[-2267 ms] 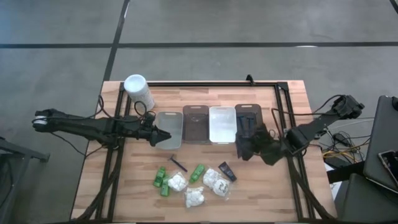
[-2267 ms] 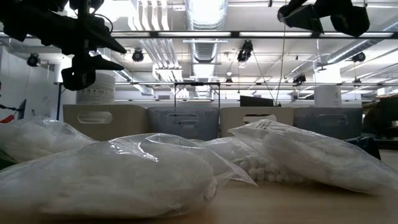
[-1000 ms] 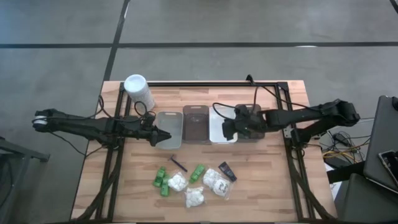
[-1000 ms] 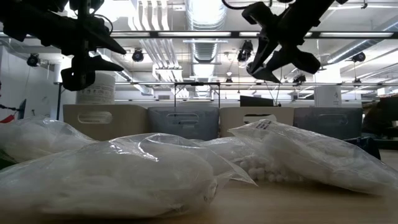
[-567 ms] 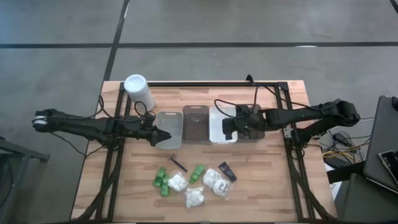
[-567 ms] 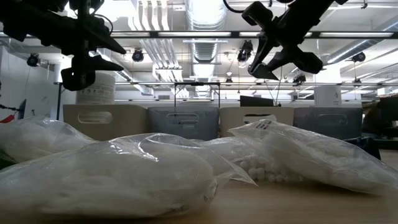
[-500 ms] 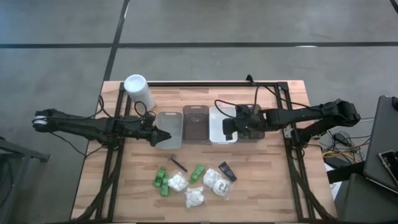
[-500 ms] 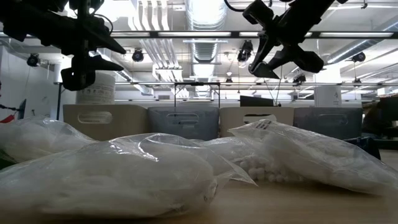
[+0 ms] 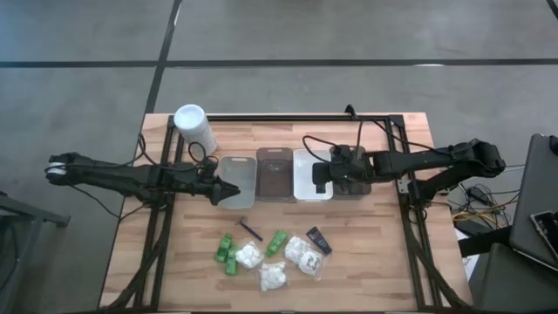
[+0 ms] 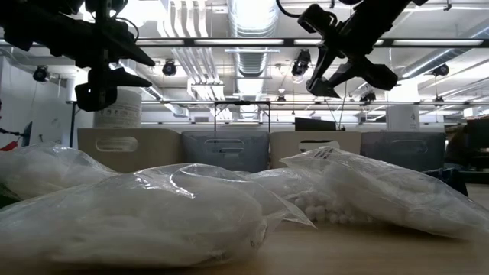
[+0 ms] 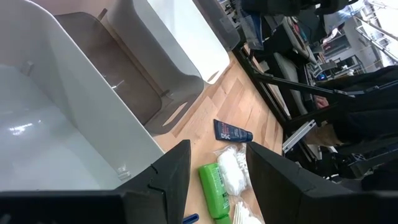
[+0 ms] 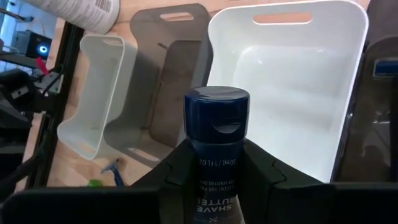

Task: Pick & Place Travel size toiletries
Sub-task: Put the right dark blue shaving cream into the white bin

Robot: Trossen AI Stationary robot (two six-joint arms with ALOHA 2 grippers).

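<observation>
My right gripper (image 9: 319, 180) hangs above the white tray (image 9: 305, 194) and is shut on a dark blue shave tube (image 12: 217, 118). My left gripper (image 9: 232, 190) hovers open over the pale grey tray (image 9: 237, 169), and its wrist view looks past the gripper (image 11: 216, 150) at the table. On the near part of the table lie green bottles (image 9: 227, 254), another green bottle (image 9: 277, 242), white packets (image 9: 273, 276), a black tube (image 9: 318, 240) and a slim razor (image 9: 250, 228). My right gripper pinches the shave tube by its labelled body (image 12: 217, 163), just below the cap, between the two fingers (image 12: 177, 171). The tube lies along the fingers, with its cap end sticking out past them. It is lifted clear above the white tray.
Four trays stand in a row mid-table: pale grey, smoky (image 9: 275, 185), white and dark (image 9: 348, 153). A tall white container (image 9: 194, 128) stands at the far left corner. A black frame (image 9: 288, 117) runs along the table's far and side edges. Bare wood lies left of the toiletries.
My right gripper, carrying the tube, has shifted from over the dark tray a little toward the far side and left, ending above the trays. In the last second it has risen slightly and drifted a little right. My left arm has kept still.
</observation>
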